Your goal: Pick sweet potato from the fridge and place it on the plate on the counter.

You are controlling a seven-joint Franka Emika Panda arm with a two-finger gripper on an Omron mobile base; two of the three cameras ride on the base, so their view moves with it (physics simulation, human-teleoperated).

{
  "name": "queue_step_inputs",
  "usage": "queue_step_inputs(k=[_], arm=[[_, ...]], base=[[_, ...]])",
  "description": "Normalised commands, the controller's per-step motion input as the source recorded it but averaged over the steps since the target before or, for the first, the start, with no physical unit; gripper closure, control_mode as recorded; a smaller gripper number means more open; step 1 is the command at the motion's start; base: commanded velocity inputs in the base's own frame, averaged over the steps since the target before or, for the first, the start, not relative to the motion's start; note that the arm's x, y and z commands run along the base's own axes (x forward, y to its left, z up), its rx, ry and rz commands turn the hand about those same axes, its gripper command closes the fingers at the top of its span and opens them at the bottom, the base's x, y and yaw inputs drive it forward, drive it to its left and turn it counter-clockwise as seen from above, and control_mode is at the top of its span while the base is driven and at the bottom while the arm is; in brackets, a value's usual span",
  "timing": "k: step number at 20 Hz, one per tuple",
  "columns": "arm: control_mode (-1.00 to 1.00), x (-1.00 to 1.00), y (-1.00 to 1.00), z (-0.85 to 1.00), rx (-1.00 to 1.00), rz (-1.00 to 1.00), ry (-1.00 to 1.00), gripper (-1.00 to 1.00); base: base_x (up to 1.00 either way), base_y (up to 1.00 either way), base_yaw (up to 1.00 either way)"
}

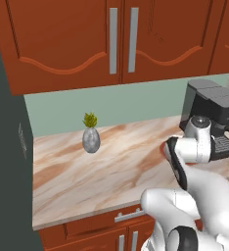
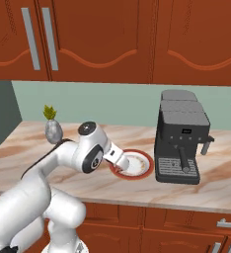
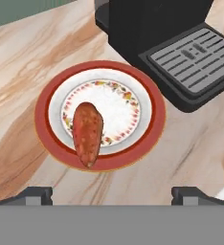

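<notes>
Sweet potato: the reddish-orange oblong sweet potato [image 3: 87, 133] lies free on the round white plate with the reddish-brown rim [image 3: 150, 131], nearer end overhanging the rim toward the camera.
Pincer: the pincer [image 3: 112, 194] hangs above, spread wide and grasping nothing; the potato lies ahead and slightly left of its midline.
Long axis: roughly along the view, away from the pincer.
Tabletop: the beige-and-brown marbled tabletop [image 3: 32, 57] carries the plate.
Beyond: the black coffee machine [image 3: 181, 48] stands just beside the plate.
Judgement: placing looks done; a clean straight-up retreat remains.
</notes>
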Motion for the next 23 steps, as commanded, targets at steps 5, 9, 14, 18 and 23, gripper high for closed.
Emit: queue_step_inputs(k=[5,9,14,18,23], arm=[[-1.0,-0.56,0.33,0.59,-0.01,0.0,0.0,-1.0],[-1.0,-0.49,0.62,0.54,-0.02,0.02,0.0,-1.0],[-1.0,-0.62,0.58,0.49,-0.01,0.09,0.0,-1.0],[-1.0,-0.55,0.41,0.58,0.0,0.14,0.0,-1.0],[-1.0,-0.47,0.24,0.21,0.0,0.13,0.0,-1.0]], base=[[0.0,0.0,0.0],[0.0,0.0,0.0],[0.0,0.0,0.0],[0.0,0.0,0.0],[0.0,0.0,0.0]])
